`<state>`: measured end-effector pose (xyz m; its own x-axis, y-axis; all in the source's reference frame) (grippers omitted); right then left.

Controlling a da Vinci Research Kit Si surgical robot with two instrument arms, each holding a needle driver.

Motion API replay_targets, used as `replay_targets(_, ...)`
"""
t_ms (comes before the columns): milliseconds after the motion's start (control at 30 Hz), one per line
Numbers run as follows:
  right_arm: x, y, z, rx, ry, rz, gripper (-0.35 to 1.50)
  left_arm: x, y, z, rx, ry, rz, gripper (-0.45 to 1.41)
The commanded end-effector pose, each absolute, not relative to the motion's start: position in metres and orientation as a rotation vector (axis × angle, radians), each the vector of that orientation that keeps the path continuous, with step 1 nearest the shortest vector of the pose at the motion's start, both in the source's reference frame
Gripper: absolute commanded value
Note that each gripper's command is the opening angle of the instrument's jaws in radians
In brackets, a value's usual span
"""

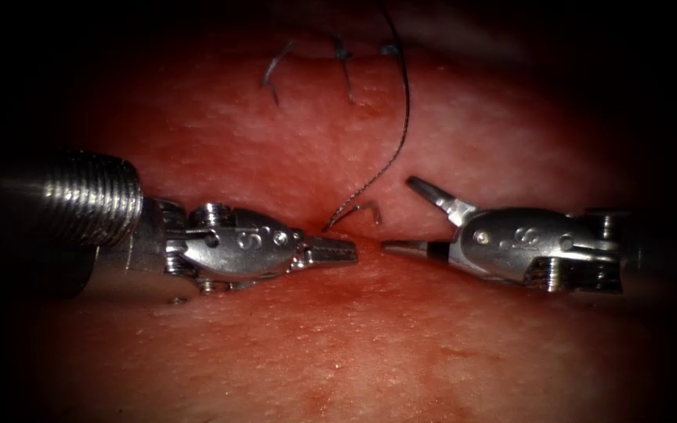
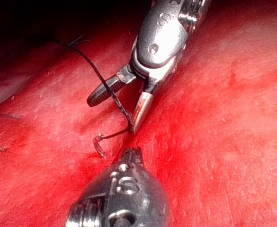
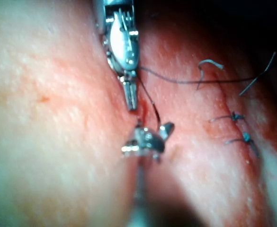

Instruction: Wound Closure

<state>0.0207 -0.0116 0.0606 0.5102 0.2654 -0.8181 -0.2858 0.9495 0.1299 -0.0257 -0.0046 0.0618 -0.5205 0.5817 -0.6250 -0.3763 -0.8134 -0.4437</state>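
While my left tool (image 1: pixel 331 251) rests closed and empty, my right tool (image 1: pixel 413 215) gapes beside the thread (image 1: pixel 401 117) entering the tissue (image 1: pixel 354 345).

Thread (image 1: pixel 401 117) between tools, on tissue (image 1: pixel 354 345)

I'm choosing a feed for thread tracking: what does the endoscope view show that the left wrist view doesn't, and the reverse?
Endoscope view: the left tool side-on, jaws shut with nothing between them. Left wrist view: the thread crossing the gap of the right tool's open jaws, not held. Both: that thread running down to the cut, and its short tail lying on the tissue.
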Motion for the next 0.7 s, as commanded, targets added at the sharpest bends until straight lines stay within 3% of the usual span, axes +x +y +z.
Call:
replay_targets(33,0.0214,-0.0114,0.0610,-0.026,0.987,0.334,0.91,-0.0264,-0.0047,0.0625,-1.080,-0.339,2.315,-0.21)
replay_targets(467,0.0232,-0.0108,0.0661,-0.054,0.989,0.330,0.86,-0.0249,-0.0088,0.0654,-1.058,-0.334,2.362,-0.21)
replay_targets(533,0.0235,-0.0108,0.0667,-0.048,0.993,0.336,0.76,-0.0250,-0.0095,0.0655,-1.054,-0.342,2.370,-0.21)
replay_targets(633,0.0235,-0.0109,0.0666,-0.029,0.999,0.360,0.12,-0.0251,-0.0100,0.0656,-1.053,-0.348,2.376,-0.21)
replay_targets(700,0.0235,-0.0110,0.0668,-0.018,0.999,0.373,-0.07,-0.0251,-0.0102,0.0657,-1.053,-0.346,2.377,-0.21)
